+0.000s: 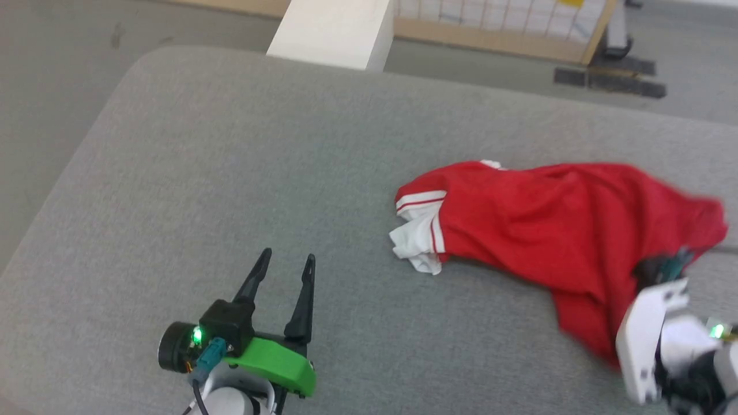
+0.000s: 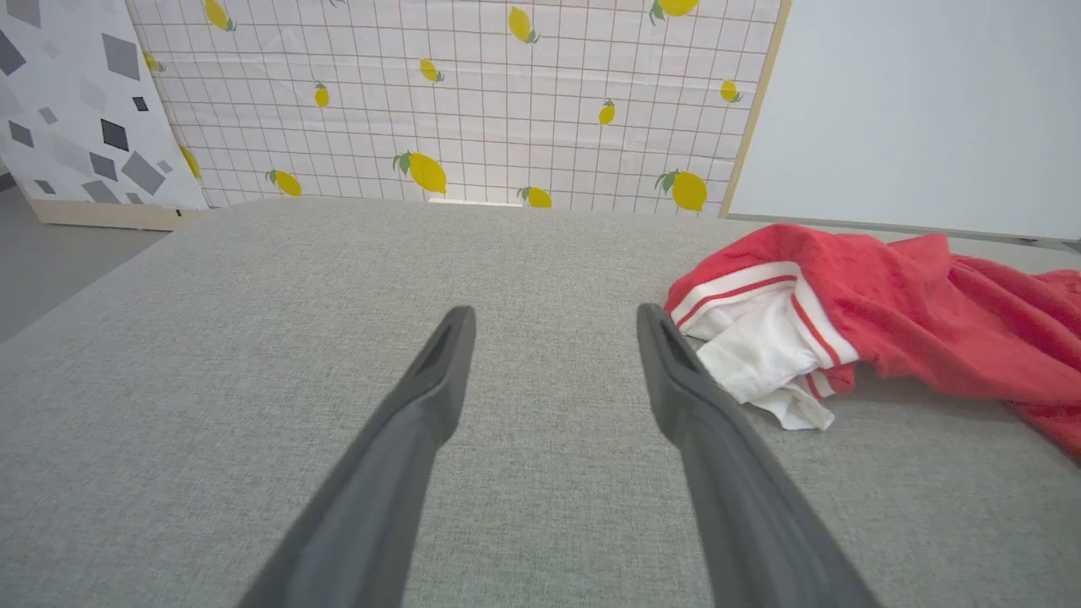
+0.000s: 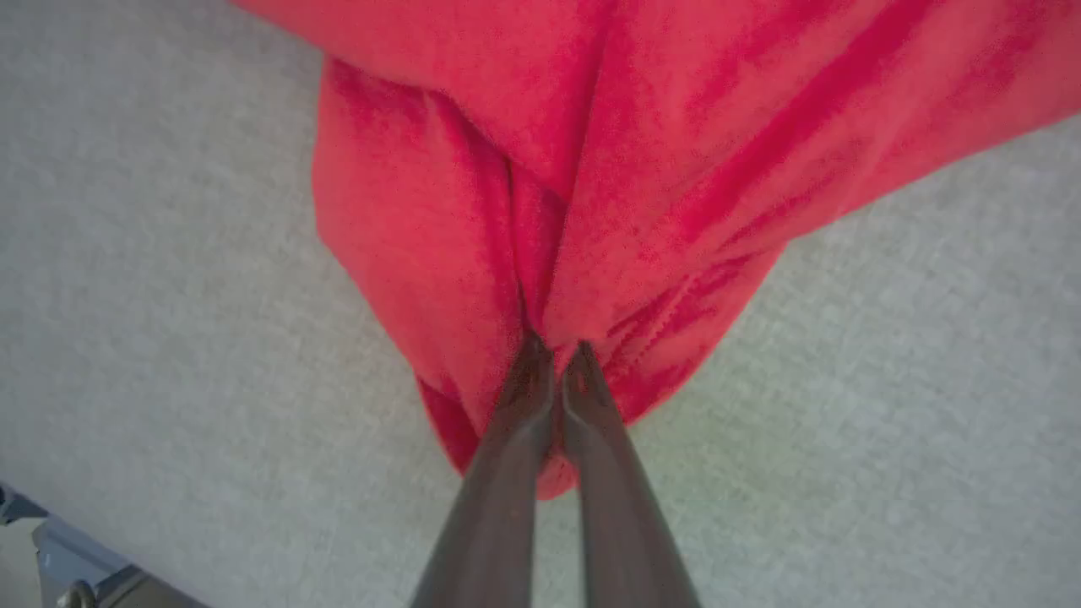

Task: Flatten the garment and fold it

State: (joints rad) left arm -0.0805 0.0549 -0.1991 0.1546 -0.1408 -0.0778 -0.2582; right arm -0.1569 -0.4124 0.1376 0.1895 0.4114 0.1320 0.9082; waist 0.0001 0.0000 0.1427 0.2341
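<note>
Pinching a fold of red cloth with the right pincer (image 3: pixel 553 355), fingers pressed together on it, lower right of the head view. The left pincer (image 1: pixel 286 258) is spread and holding nothing, lower centre-left, apart from the cloth. The garment (image 1: pixel 548 225) lies crumpled on the right half of the grey counter (image 1: pixel 230 173), with the white sleeve (image 1: pixel 418 239) and its striped trim bunched at its left end.

Risks as I see them:
- a one-point grip may drag the whole heap instead of spreading it
- a thin fold could slip out
- the cloth sits near the frame's right edge, so it could slide off the counter

Can't read any writing or label on the cloth as it lies.
</note>
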